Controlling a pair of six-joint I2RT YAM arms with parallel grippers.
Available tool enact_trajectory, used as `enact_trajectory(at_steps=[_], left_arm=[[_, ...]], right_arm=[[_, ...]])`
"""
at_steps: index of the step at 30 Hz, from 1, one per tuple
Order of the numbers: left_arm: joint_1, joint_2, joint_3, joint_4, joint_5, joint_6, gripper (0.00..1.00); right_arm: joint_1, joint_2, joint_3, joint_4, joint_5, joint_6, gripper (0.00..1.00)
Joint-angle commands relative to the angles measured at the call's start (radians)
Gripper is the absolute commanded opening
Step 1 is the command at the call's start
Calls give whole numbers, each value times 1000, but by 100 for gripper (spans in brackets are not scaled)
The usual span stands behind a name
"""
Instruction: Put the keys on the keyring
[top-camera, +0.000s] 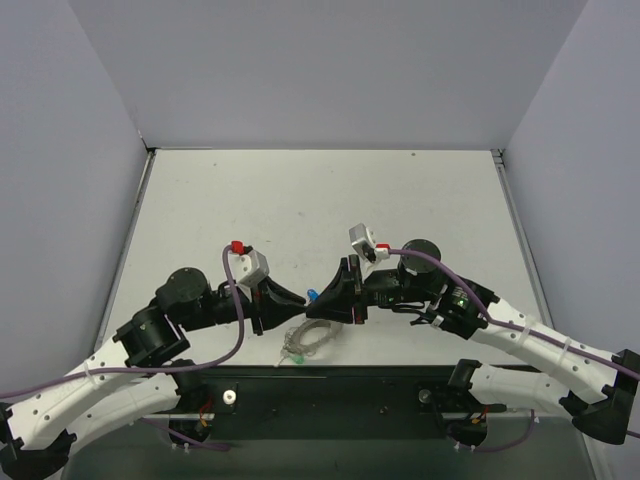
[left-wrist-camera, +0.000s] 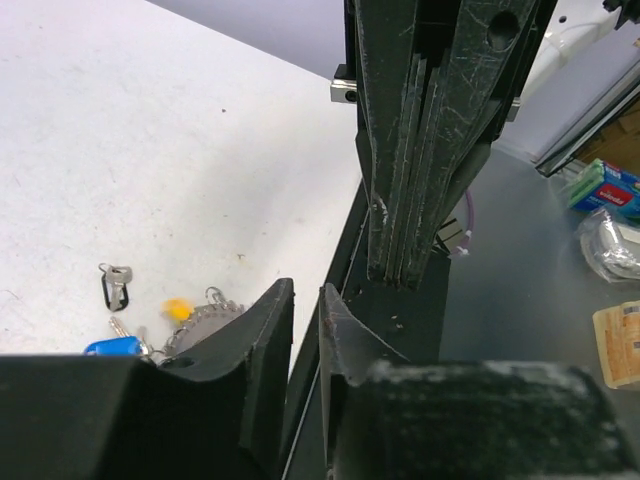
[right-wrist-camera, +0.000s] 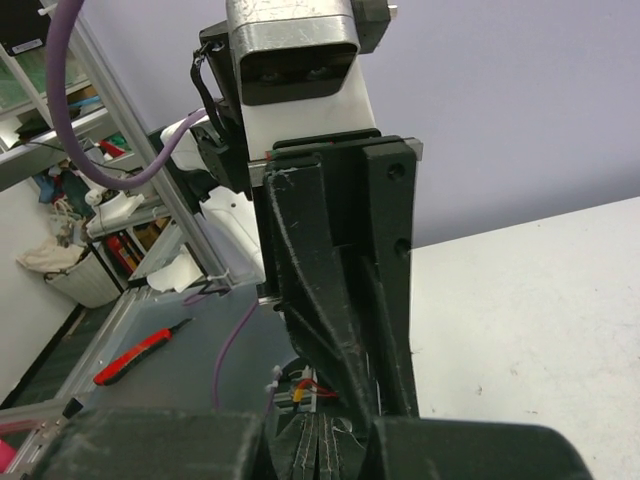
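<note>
The left gripper (left-wrist-camera: 305, 292) fills the bottom of its own wrist view, its jaws a narrow slit apart with nothing between them. Facing it tip to tip is the right gripper (left-wrist-camera: 400, 265), jaws pressed flat together; nothing shows in their grip. From above, both tips meet in the air just beyond the keyring (top-camera: 312, 337), on the side away from the arm bases.

The keyring lies flat on the white bench (left-wrist-camera: 120, 150), close to its near edge. In the left wrist view its ribbed silvery rim is partly hidden behind the left finger (left-wrist-camera: 262, 340). A yellow-headed key (left-wrist-camera: 177, 309) sits against the keyring's rim and a blue-headed key (left-wrist-camera: 112, 347) just beside it. A plain silver key on a black clip (left-wrist-camera: 116, 283) lies a little further off. A green-headed key (top-camera: 297, 358) lies on the keyring's near side. Whether any key is threaded on the keyring cannot be told.
</note>
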Motion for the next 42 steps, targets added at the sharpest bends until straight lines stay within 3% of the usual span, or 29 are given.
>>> enact_trajectory(at_steps=[1,2,5,10,13,14,16,19,31,36,42], left_arm=[[4,-2,34,71,25,3,33],[4,-7,36,57,6,6,40],[6,-24,31,25,-35,16,48],[6,-47,-6,-23,-150,7,62],[7,-24,-20,-75,-266,-24,71],[7,-9,-21,-92,-294,-39,73],[9,50,-18,-145,-366,-67,77],[9,169,-18,-181,-365,-104,77],[-17,611,-9,-135,-267,-141,74],[-77,659,-1,-69,-264,-153,74],[-77,668,5,-40,-244,-162,74]], right_arm=[[5,-22,30,57,-21,-19,0],[7,-21,30,56,-15,-20,0],[7,-21,33,21,20,-45,0],[5,-22,0,-87,265,-53,0],[-7,-31,-77,-134,440,-10,18],[-14,-33,-98,-148,475,30,35],[-62,-24,-157,-180,566,91,51],[-123,-2,-232,-210,591,199,59],[-180,64,-350,-271,651,302,65],[-189,76,-408,-254,622,282,62],[-191,108,-479,-173,536,297,51]])
